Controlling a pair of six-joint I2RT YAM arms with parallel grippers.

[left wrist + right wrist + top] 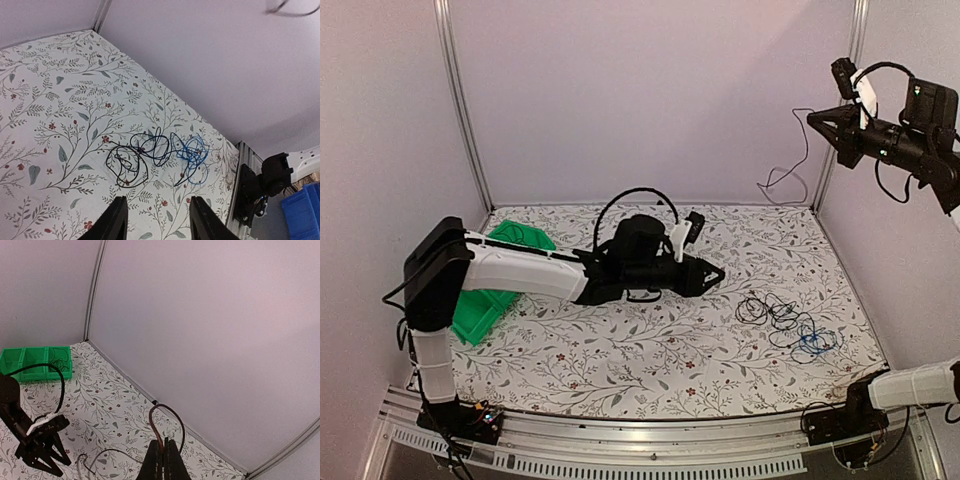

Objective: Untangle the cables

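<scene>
Green bin [485, 310]: a hard plastic box at the far left of the table [620, 360]. The table has a flat cloth with leaves and little flowers on it.
Left gripper [157, 222]: low over the middle of the table. Its two black fingers are apart, with nothing between them.
Cable pile [775, 310]: thin, bendy black strings in loops, lying flat on the right side of the table. It is straight ahead of the left gripper, a bit apart from it. The pile runs longways from left to right.
Blue cable [815, 342]: bright and curly, at the right end of the pile, mixed in with the black loops.
Right gripper [162, 462]: high in the air by the right wall. Its fingers are squeezed tight on the brown cable [172, 420], which hangs in a loose loop.
Nearer arm: the left one, I think, as it is low and points at the pile.
</scene>
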